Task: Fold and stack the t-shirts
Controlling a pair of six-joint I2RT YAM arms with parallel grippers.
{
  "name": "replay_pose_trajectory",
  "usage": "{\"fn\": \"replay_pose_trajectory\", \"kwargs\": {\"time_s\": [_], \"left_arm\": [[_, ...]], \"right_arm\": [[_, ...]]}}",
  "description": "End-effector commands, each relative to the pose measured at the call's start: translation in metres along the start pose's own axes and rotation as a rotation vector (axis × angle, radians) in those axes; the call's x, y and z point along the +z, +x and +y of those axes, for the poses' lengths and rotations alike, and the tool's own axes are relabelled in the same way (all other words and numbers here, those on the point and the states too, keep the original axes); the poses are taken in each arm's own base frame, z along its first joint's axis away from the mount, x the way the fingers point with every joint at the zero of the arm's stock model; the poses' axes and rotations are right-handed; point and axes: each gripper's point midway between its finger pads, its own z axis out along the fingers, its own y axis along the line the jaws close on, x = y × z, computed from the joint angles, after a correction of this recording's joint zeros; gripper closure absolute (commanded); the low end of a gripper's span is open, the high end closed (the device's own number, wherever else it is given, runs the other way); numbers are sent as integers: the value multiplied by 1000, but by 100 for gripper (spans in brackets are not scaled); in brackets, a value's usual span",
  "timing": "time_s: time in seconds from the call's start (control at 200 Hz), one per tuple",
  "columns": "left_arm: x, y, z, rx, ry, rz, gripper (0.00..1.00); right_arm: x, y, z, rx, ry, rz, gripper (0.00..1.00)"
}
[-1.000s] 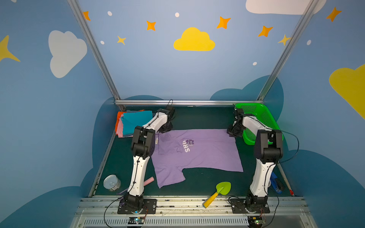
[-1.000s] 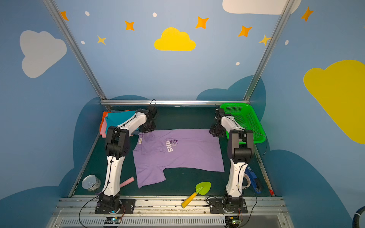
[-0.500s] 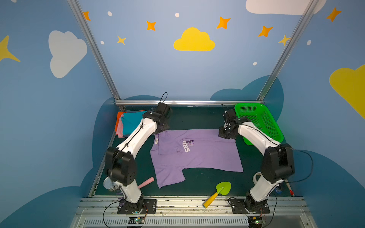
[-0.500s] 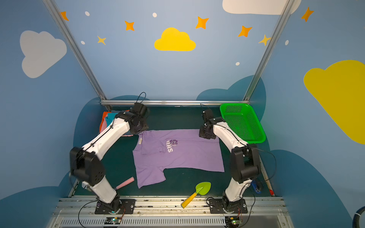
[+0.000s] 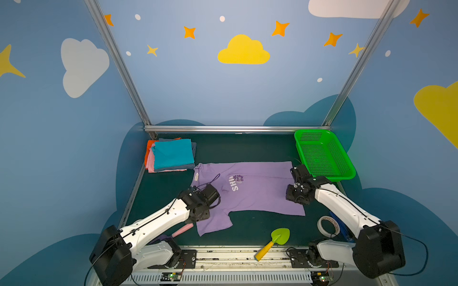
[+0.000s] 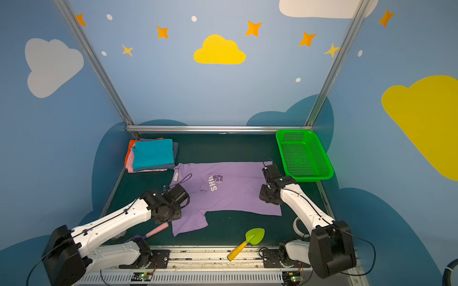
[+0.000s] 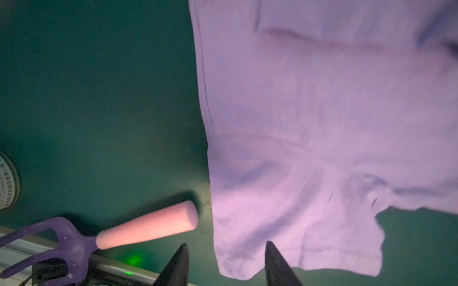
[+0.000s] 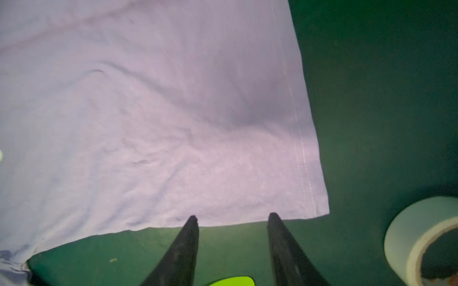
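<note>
The left arm reaches low and forward from its base, wrist bent down. The left hand point(image 7: 226, 244) hangs over the near sleeve of the lavender shirt point(image 5: 260, 193). Its jaws stand apart and empty, one tip over the sleeve hem, the other over bare bench point(image 5: 247, 148) beside the pink-handled fork point(image 7: 148, 226).

The right arm stretches out the same way. The right hand point(image 8: 233, 215) points down near the shirt's near right corner. Its jaws are parted and hold nothing, their tips just at the cloth's edge, with the tape point(image 8: 421, 237) close by.

The shirt lies mid-bench, print up, its far side and sleeve folded in and its near side still spread, its collar toward the stack point(image 5: 171, 154) of folded shirts in the far left corner.

A second ago both hands were at the shirt's far edge, the left by the stack and the right by the basket point(image 5: 319, 158). Both have drawn back to the near side. The shirt lies much as it did.
</note>
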Motion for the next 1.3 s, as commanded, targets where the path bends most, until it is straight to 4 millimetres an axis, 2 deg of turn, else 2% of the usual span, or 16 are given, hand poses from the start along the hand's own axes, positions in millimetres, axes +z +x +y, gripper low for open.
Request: {"fn": "replay_pose_trajectory", "kwargs": {"time_s": [0.0,0.1,0.285,0.436,0.511,0.546,0.561,0.601,0.666,0.726,0.921,1.056,1.292], "left_arm": [[6,21,-7,-55,19,43,46],[13,38,-16,-12,13,63,46],[36,63,-24,50,-16,99,36],[54,74,-24,59,-54,136,36],[59,76,-19,64,-85,142,43],[61,76,-17,62,-97,141,54],[61,75,-17,60,-101,139,58],[62,75,-16,55,-114,136,72],[60,70,-16,60,-131,131,88],[54,62,-17,74,-144,118,95],[26,30,-25,87,-106,101,96],[9,9,-21,44,-58,93,96],[-14,-23,-19,-19,20,51,95]], "right_arm": [[11,28,-8,62,-24,92,48],[23,40,-8,103,-69,149,48],[31,38,-13,125,-64,175,47],[34,36,-20,152,-59,187,43],[35,35,-24,167,-51,189,41],[35,34,-26,176,-50,187,40],[39,42,-30,181,-40,208,40],[40,44,-33,196,-37,217,39],[41,46,-38,224,-34,223,38],[42,45,-40,251,-37,223,37],[47,46,-40,352,-91,232,35],[46,40,-38,383,-113,199,37],[49,28,-25,402,-182,195,59]]}}
